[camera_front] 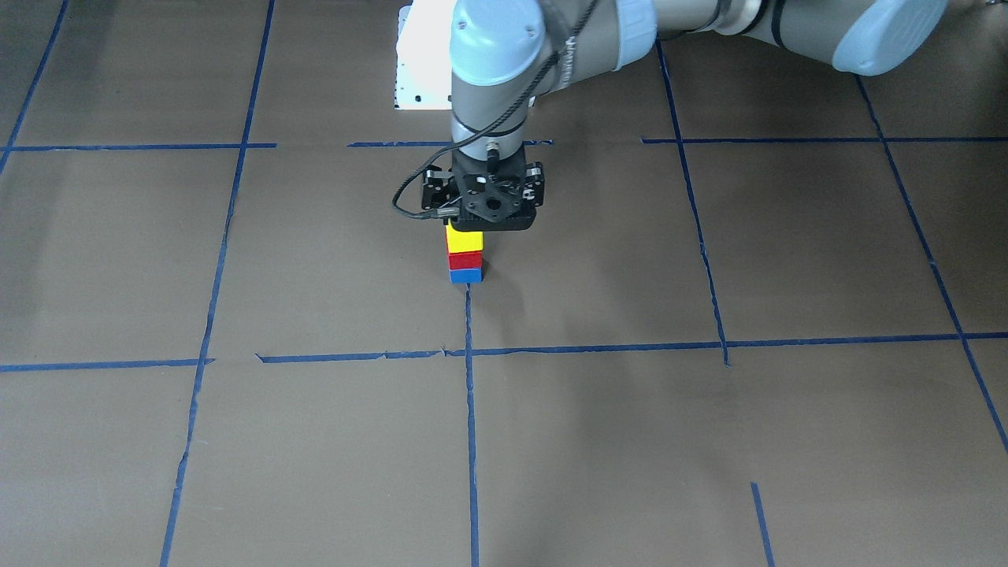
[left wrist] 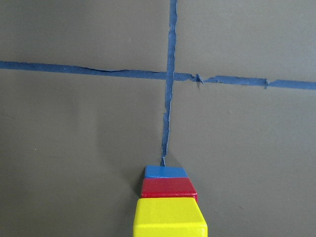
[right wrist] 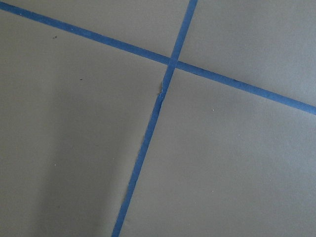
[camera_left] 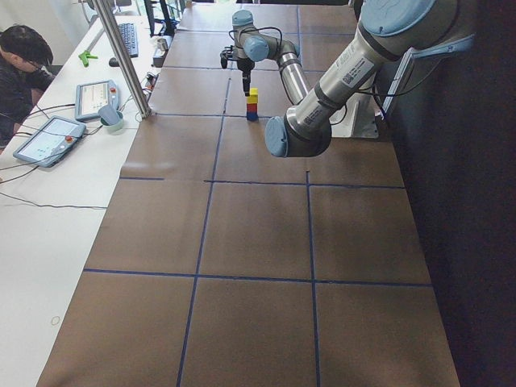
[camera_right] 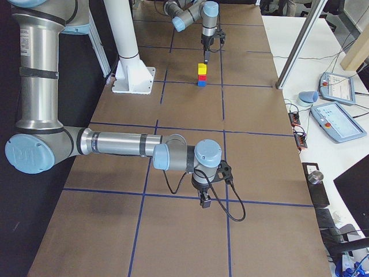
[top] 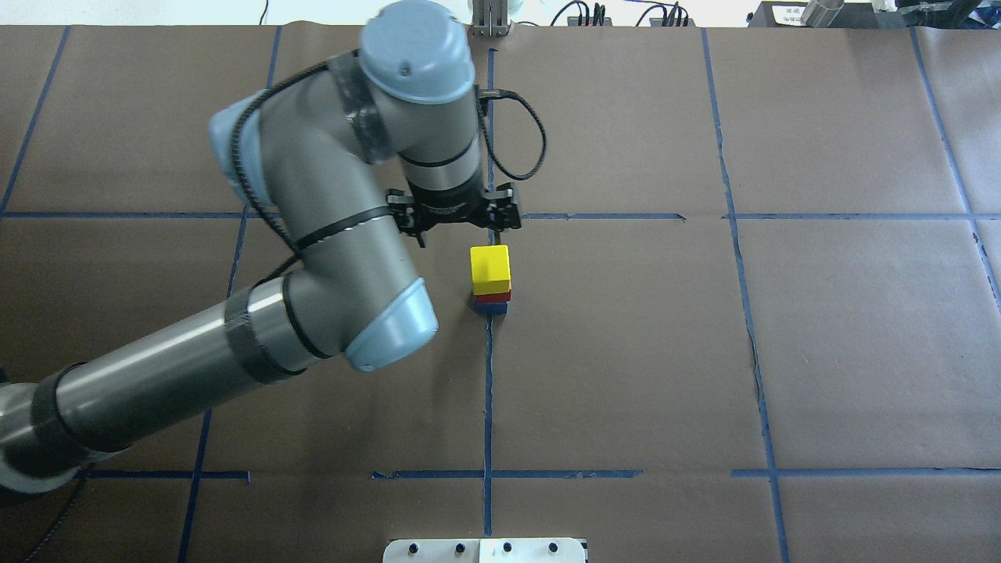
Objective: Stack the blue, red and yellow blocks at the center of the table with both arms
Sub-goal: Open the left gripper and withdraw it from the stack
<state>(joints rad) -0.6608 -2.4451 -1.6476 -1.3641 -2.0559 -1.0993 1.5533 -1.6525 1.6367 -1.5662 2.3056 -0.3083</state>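
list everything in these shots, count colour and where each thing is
yellow block: one, yellow, top of the stack at table centre
red block: one, red, middle of the stack
blue block: one, blue, bottom, on the table
table: one, brown, blue tape grid
mount plate: one, white, at the robot's base
teach pendants: two, grey-blue, on the side bench
operator: one, dark-haired, at that bench
left arm: grey and light blue, reaching to centre
left gripper: black, close by the stack's top, open
right arm: grey and light blue, far from the stack
right gripper: black, over a tape line, state unclear
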